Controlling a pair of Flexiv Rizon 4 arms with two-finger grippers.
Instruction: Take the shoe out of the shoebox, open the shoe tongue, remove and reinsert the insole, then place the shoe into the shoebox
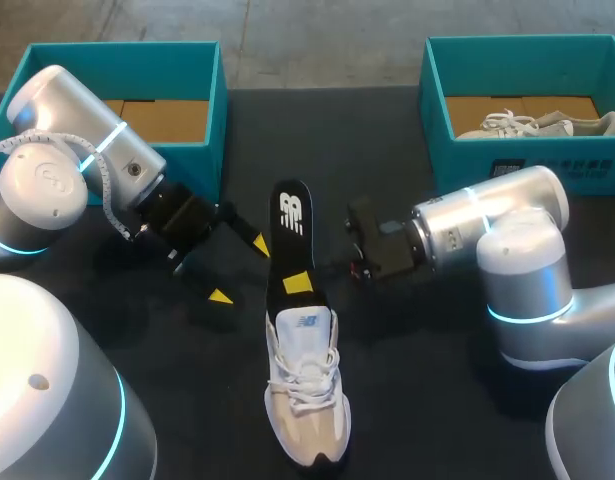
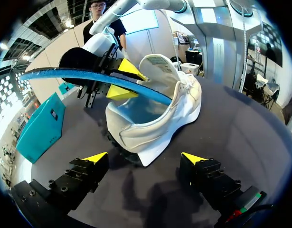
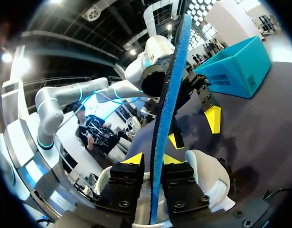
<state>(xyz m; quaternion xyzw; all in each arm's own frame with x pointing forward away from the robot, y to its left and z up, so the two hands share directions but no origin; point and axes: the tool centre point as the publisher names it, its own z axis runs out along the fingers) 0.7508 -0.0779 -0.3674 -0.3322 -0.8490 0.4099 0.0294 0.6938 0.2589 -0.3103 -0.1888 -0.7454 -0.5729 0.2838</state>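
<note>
A white sneaker (image 1: pixel 307 390) lies on the dark table, toe toward the front edge. A black insole (image 1: pixel 292 230) with a blue underside sticks out of its heel opening and slants up toward the back. My right gripper (image 1: pixel 299 283) is shut on the insole just behind the heel. In the right wrist view the insole (image 3: pixel 169 95) rises edge-on between that gripper's (image 3: pixel 153 159) two fingers, above the sneaker (image 3: pixel 207 175). My left gripper (image 1: pixel 240 270) stands open just left of the insole, holding nothing. In the left wrist view it (image 2: pixel 145 157) faces the sneaker's heel (image 2: pixel 150 128), and the insole (image 2: pixel 89 76) crosses above.
A teal box (image 1: pixel 187 160) with a bare cardboard floor stands at the back left, beside my left arm. Another teal box (image 1: pixel 547 170) at the back right holds a second pale sneaker (image 1: pixel 537 125).
</note>
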